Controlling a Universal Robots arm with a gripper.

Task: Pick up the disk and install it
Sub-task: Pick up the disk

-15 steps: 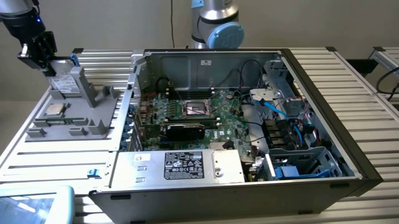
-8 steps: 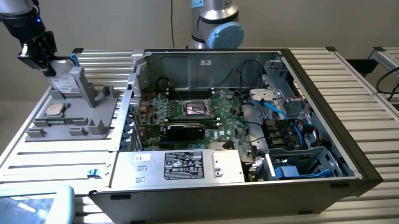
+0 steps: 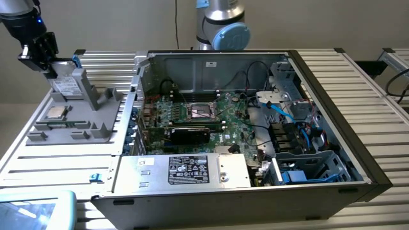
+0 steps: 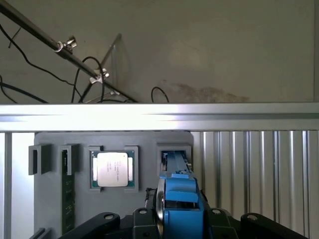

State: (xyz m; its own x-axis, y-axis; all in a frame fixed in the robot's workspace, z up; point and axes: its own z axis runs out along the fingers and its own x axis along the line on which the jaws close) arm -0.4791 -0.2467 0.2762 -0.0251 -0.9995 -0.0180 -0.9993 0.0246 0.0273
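Blue-framed disk (image 4: 179,199) stands edge-on, clamped between the half-parted fingers (image 3: 38,53) at the grey fixture (image 3: 96,115).

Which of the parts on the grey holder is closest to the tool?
The blue-framed disk, standing on edge right at the tool; the square CPU chip and the green memory stick sit farther off.

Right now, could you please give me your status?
Gripper closed on the disk. Disk upright at grey holder, outside the computer case. Nothing visibly in the way.
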